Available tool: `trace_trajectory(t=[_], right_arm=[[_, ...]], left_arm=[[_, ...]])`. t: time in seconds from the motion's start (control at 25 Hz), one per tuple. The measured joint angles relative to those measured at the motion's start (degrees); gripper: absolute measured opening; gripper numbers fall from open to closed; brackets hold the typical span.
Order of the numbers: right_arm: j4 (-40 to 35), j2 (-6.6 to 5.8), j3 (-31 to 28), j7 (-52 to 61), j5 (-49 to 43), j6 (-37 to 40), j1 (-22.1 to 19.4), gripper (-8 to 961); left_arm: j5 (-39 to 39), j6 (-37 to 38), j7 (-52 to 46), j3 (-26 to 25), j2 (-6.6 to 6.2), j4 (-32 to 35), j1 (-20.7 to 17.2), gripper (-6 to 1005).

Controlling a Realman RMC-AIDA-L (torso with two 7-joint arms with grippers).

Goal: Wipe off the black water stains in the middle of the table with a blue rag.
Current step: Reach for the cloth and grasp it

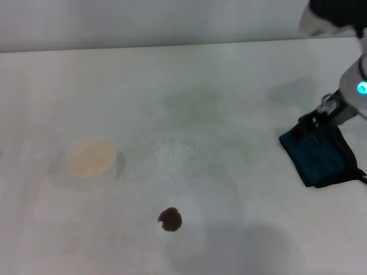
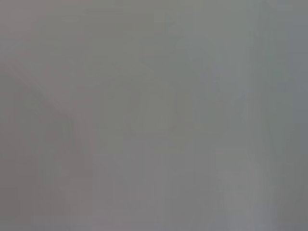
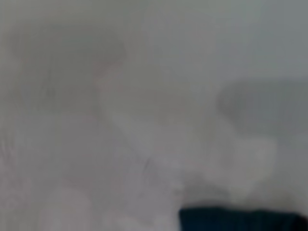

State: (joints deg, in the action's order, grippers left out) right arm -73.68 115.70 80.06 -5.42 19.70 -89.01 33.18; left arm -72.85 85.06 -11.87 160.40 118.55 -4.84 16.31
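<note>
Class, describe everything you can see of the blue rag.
The blue rag is a small, dark teal soft cloth with black trim, bunched and folded. It lies on the white table at the robot's right, well away from the dark stain. The right tool is at its far edge, just above it.

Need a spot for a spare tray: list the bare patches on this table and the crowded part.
The table is bare along the far edge, and between the cup and the blue rag, beyond the black stain. Crowded: the right edge, where the right gripper sits at the rag.
</note>
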Motion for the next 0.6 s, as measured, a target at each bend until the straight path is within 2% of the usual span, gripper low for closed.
trace_trajectory(t=[0.16, 0.6], right_arm=[[3.16, 0.01, 3.35, 2.41, 0.08, 1.96, 0.22, 753], [8.06, -0.51, 3.49, 3.13, -0.57, 3.63, 0.27, 750]], left_arm=[[0.14, -0.62, 0.38, 0.01, 0.03, -0.56, 0.49, 861], [-0.03, -0.71, 0.49, -0.01, 0.00, -1.85, 0.99, 862]])
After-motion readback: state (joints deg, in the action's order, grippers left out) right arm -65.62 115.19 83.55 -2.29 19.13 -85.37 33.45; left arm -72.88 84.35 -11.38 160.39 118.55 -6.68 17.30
